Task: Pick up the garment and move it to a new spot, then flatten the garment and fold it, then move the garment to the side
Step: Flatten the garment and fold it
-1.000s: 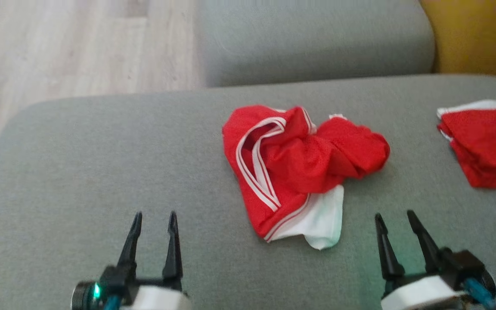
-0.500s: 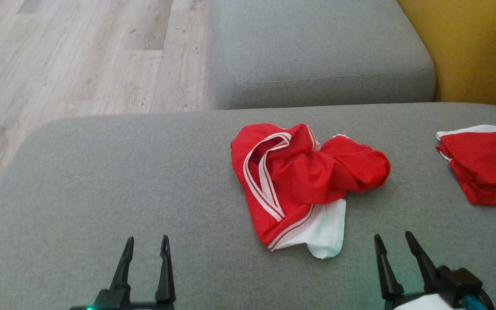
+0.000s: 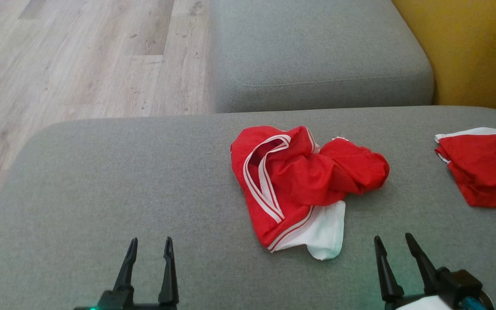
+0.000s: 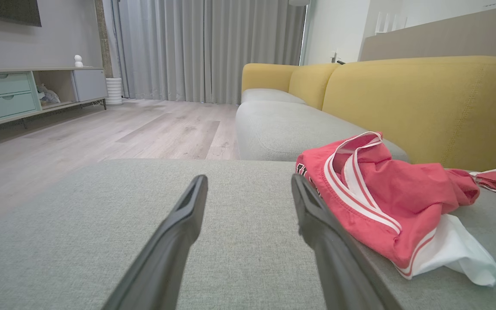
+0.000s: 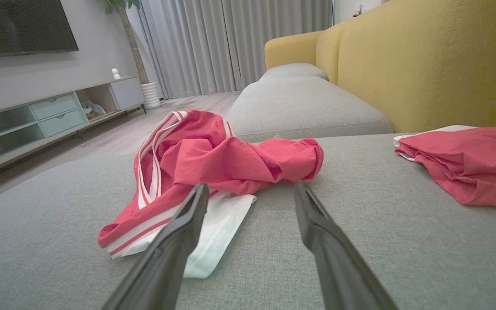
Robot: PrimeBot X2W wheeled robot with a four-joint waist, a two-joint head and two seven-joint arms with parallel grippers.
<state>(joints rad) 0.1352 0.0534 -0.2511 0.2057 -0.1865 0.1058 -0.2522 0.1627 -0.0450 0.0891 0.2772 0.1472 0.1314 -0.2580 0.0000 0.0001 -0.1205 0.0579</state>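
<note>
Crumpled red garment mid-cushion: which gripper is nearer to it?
Right. The right gripper sits just right of the crumpled red garment, near its white corner; the left gripper sits farther off, to its left.

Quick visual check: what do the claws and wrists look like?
Left claw and right claw: two long black fingers each, tapering to points. A green light glows at the left base. The right base shows a black block, white casing and a blue fitting.
</note>
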